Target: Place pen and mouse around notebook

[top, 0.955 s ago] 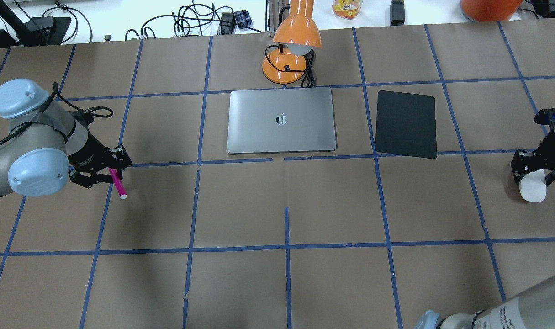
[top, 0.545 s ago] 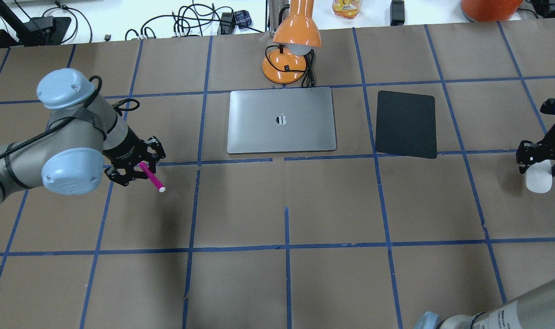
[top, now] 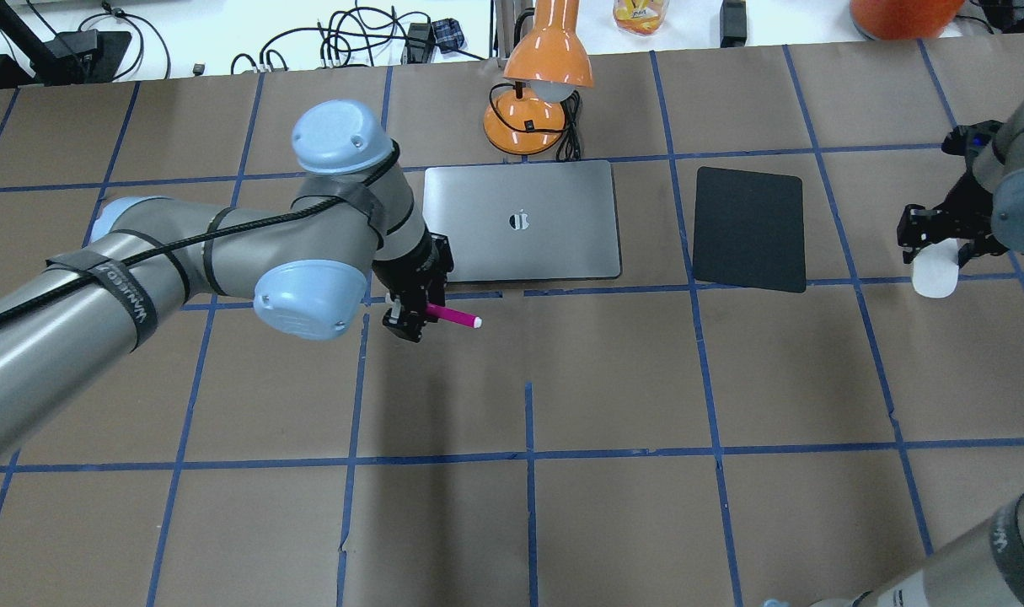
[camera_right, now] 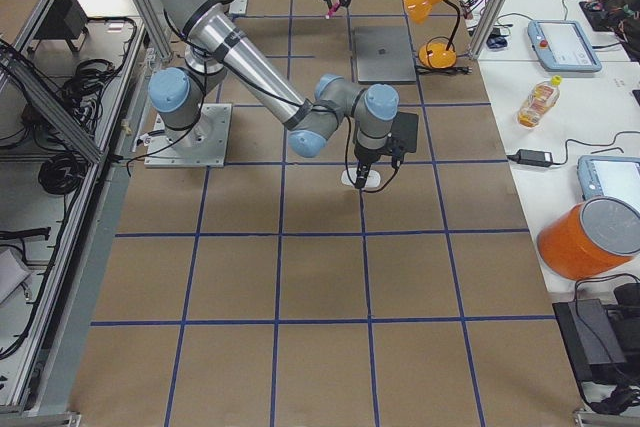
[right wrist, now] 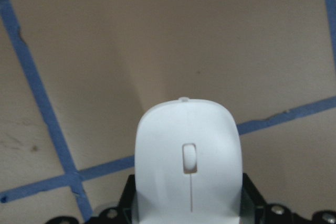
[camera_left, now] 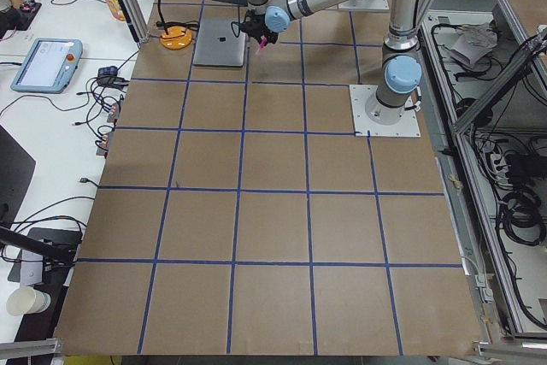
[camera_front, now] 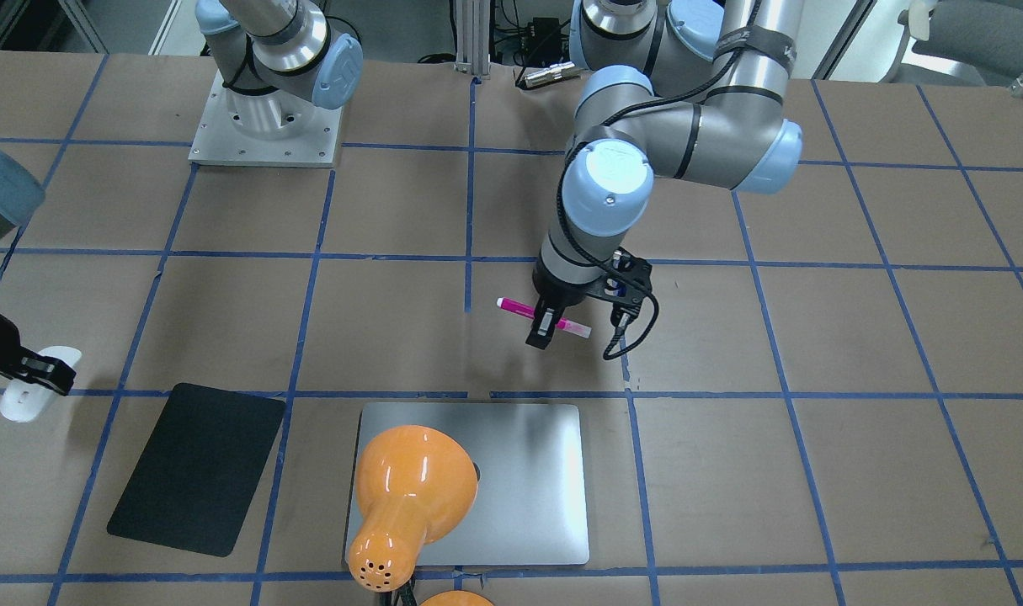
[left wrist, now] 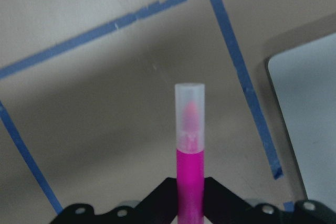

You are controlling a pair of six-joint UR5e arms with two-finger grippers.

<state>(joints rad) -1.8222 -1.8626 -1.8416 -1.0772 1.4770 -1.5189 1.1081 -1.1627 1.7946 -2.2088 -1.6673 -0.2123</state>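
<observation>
In the front-facing view, my left claw is clamped on the magenta pen. The pen lies roughly level and sticks out on both sides of the fingers. It sits above the bench, just on my side of the notebook, a closed silver laptop. An orange desk lamp overhangs part of the lid. At that view's left edge my right claw grips the white mouse, beside the black mat but apart from it.

From overhead, the pen's pale tip points toward my right. It is near the notebook corner closest to my left arm and does not touch it. The mouse sits in my right claw to the right of the black mat, with a gap between them.

The left side view shows the pink pen in the claw, beside the notebook's edge. The right side view shows the mouse under my near claw, close to a corner of the mat.

On the left wrist camera, the pen's translucent cap juts forward from between my pinching fingers, and the notebook's rounded corner is at the right. On the right wrist camera, the mouse fills the claw with its slot facing up, above blue tape lines. It does not touch the bench.
</observation>
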